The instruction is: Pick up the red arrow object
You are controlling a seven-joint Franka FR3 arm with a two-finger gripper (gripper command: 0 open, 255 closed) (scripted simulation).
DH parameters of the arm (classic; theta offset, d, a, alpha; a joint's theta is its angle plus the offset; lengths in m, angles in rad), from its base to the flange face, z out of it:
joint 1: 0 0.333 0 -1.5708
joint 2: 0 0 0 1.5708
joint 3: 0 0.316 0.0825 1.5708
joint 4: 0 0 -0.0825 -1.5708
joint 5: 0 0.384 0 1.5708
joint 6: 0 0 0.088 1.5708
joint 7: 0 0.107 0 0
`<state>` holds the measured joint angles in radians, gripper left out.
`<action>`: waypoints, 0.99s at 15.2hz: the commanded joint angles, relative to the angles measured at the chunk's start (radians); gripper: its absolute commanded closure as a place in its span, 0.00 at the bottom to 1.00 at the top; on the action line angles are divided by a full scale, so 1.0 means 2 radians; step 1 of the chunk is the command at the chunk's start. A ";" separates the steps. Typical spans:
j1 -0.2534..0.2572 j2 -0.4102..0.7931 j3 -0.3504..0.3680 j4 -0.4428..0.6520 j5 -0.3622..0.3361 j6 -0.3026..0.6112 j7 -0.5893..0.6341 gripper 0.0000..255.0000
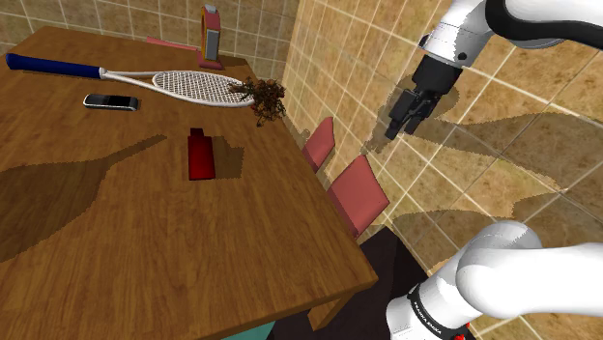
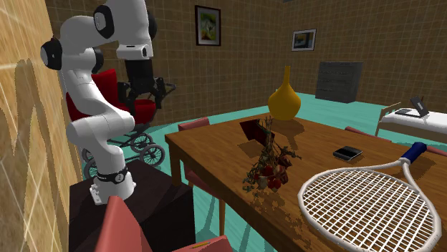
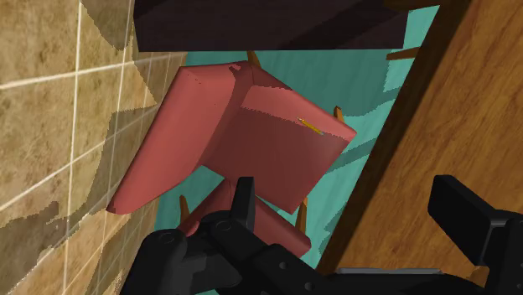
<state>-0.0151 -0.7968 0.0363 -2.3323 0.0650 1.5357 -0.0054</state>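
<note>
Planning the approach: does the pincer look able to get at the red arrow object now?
Probably yes. The open pincer hangs beyond the table edge, over the red chairs; the red arrow object stands on bare wood, apart from the plant and racket.

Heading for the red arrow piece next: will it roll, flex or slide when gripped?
The red arrow object stands up on the table, so it probably won't roll but may tip. It looks like a straight-edged slab, likely stiff. Standing on smooth wood, it may slide if nudged sideways.
</note>
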 commanded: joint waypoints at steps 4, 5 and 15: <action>0.008 0.033 0.030 0.014 0.020 0.018 0.034 0.00; 0.010 0.044 0.040 0.019 0.026 0.024 0.045 0.00; 0.025 0.187 0.134 0.109 0.055 0.076 0.157 0.00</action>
<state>0.0338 -0.4641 0.2832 -2.1359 0.1745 1.6680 0.2828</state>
